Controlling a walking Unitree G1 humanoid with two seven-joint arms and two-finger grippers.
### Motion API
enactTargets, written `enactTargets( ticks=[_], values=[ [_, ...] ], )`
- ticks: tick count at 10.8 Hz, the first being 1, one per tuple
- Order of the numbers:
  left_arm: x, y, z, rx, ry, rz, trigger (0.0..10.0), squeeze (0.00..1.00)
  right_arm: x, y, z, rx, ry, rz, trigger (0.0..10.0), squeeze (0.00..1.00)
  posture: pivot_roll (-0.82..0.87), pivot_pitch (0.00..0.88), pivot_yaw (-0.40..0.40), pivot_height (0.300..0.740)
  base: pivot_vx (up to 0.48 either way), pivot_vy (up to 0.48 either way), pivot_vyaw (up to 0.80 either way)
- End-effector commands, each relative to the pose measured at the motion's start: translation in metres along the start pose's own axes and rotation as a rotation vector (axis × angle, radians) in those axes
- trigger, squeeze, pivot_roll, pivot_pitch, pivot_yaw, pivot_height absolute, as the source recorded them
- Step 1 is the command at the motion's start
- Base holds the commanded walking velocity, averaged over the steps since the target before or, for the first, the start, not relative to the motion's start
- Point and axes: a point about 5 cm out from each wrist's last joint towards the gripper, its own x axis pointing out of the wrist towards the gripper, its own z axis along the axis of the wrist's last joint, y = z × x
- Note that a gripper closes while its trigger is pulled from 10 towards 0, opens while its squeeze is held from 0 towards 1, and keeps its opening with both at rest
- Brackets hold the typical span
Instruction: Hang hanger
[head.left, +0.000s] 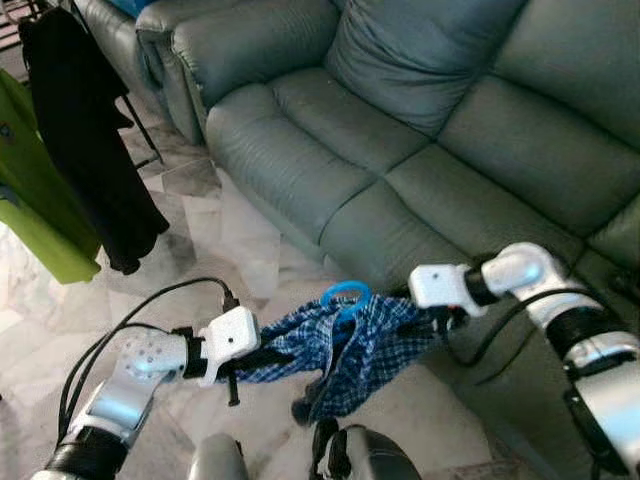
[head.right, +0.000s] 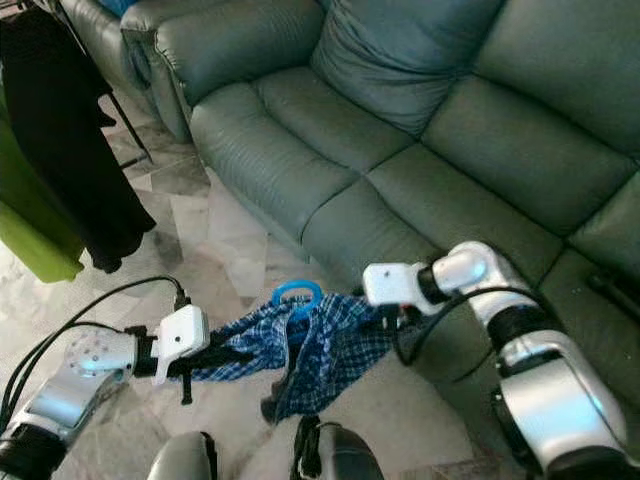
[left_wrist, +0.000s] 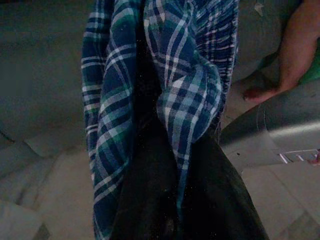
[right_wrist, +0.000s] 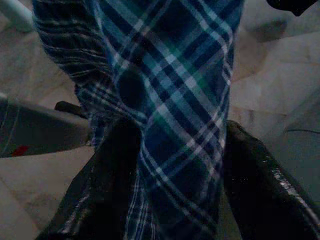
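A blue plaid shirt (head.left: 350, 345) on a hanger with a blue hook (head.left: 345, 294) hangs stretched between my two arms, low over the marble floor in front of the sofa. My left gripper (head.left: 262, 358) is shut on the shirt's left shoulder. My right gripper (head.left: 437, 318) is open around its right shoulder. In the left wrist view the plaid cloth (left_wrist: 165, 100) bunches between the black fingers (left_wrist: 150, 200). The right wrist view shows the cloth (right_wrist: 175, 115) loose between the spread fingers (right_wrist: 107, 190). At the far left, a black garment (head.left: 85, 140) and a green one (head.left: 35, 205) hang from a rack.
A large grey-green leather sofa (head.left: 420, 150) spans the back and right, close to my right arm. The rack's thin legs (head.left: 145, 135) stand at the sofa's left end. A person's bare foot (left_wrist: 260, 92) and leg rest on the floor in the left wrist view.
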Motion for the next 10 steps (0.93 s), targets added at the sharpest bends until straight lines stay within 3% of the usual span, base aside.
enactTargets(
  ticks=[1, 6, 10],
  values=[
    [0.0030, -0.0027, 0.0041, 0.005, -0.018, -0.013, 0.0, 0.00, -0.0040, -0.0049, 0.0020, -0.007, -0.008, -0.012, 0.0, 0.00, 0.02, 0.146, -0.097, 0.740, 0.000, 0.000, 0.00],
    [0.0045, -0.0034, 0.0027, -0.005, -0.017, -0.010, 0.0, 0.00, -0.0044, 0.0018, -0.0060, 0.058, -0.020, 0.015, 0.0, 0.00, 0.02, 0.148, -0.101, 0.740, 0.000, 0.000, 0.00],
    [0.0020, -0.0020, 0.0010, -0.016, -0.017, 0.005, 0.0, 0.00, -0.0056, 0.0013, -0.0038, 0.109, -0.099, 0.005, 0.0, 0.00, 0.02, 0.150, -0.102, 0.740, 0.000, 0.000, 0.00]
  ],
)
